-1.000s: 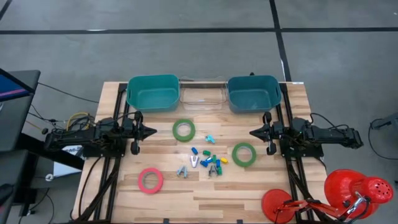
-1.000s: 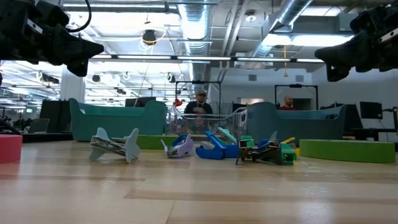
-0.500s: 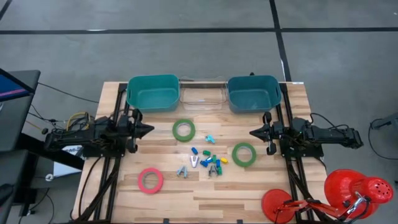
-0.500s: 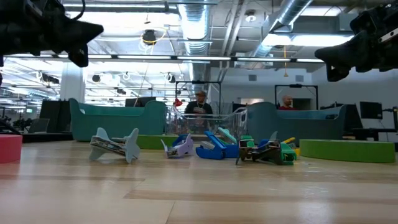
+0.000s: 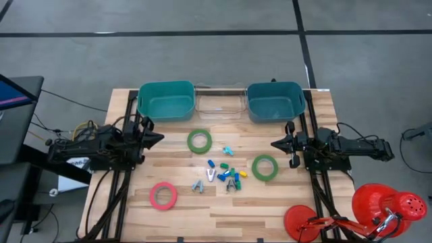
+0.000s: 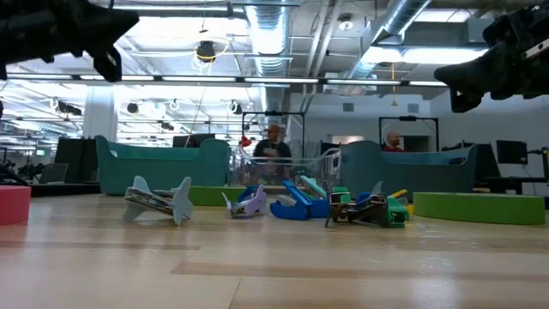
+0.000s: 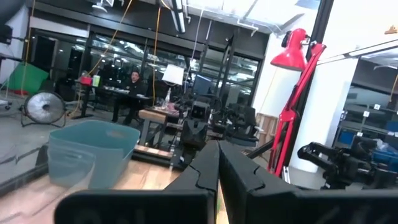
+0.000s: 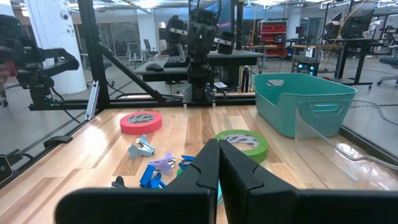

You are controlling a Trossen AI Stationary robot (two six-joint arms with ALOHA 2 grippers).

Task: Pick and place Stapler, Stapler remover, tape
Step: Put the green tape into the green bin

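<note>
The clear tray [image 5: 219, 104] at the table's far edge serves as the reference. A teal bin [image 5: 165, 100] stands to its left and a second teal bin [image 5: 275, 100] to its right.

Tape: one green tape roll [image 5: 199, 141] lies just in front of the tray; the second green tape roll [image 5: 265, 167] lies further forward and right; the pinkish red tape roll [image 5: 163, 195] lies well forward and left. A cluster of small coloured pieces [image 5: 225, 174] sits forward of the tray, probably the staplers and removers.

The left gripper [image 5: 159, 137] hangs left of the tray, fingers pressed together, holding nothing. The right gripper [image 5: 275, 144] hangs to the right, likewise closed and empty.
</note>
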